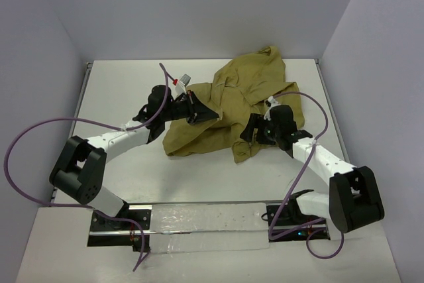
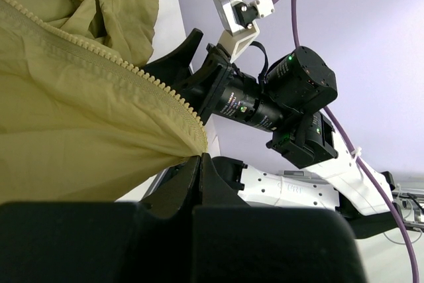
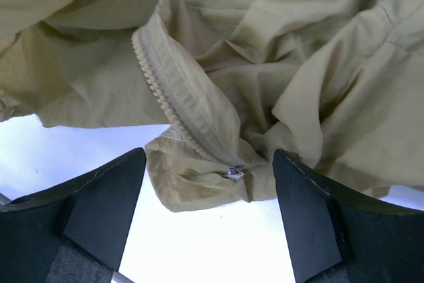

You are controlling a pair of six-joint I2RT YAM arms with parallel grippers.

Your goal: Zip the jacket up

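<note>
Clamped shut with the left gripper (image 2: pixel 199 158) on the jacket (image 1: pixel 225 107), pinching the hem corner at the end of 1 row of zipper teeth (image 2: pixel 99 54), with cloth bulging away just ahead of the fingertips. Spread wide with the right gripper (image 3: pixel 209 160), gripping nothing, poised over the other front edge. Small metal slider (image 3: pixel 232 173) directly between its 2 fingers, second row of teeth (image 3: pixel 154 84) running away ahead and to the left, bare table (image 3: pixel 199 243) just beneath.

Likely to go wrong from here:
- Closing on loose cloth instead of the slider, given folds crowding in from the right finger's side.
- Tugging the thin fabric out of the left pinch by pulling before mating the 2 rows.
</note>
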